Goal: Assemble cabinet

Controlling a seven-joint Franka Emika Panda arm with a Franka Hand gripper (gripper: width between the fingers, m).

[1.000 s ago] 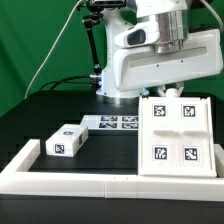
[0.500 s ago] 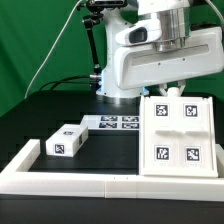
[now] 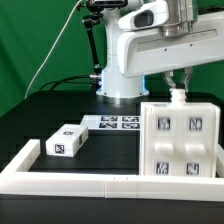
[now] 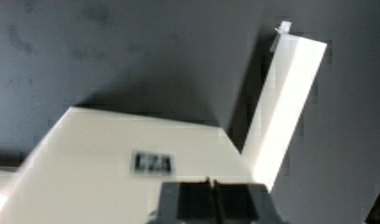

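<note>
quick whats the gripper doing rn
gripper: closed, at the cabinet top edge; it is not gripping it

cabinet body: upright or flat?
Upright, roughly: cabinet body shows its four-tag face to the exterior camera, pincer at its top edge. Blur hides exact tilt.

Cabinet (image 3: 179, 141) smooth matt white, plastic in look, counter (image 3: 55, 108) matt black, arm casing (image 3: 150, 62) glossy white plastic, tags (image 3: 164, 123) paper-like

Bright light, cabinet (image 3: 178, 140) motion-blurred, soft shadows
</note>
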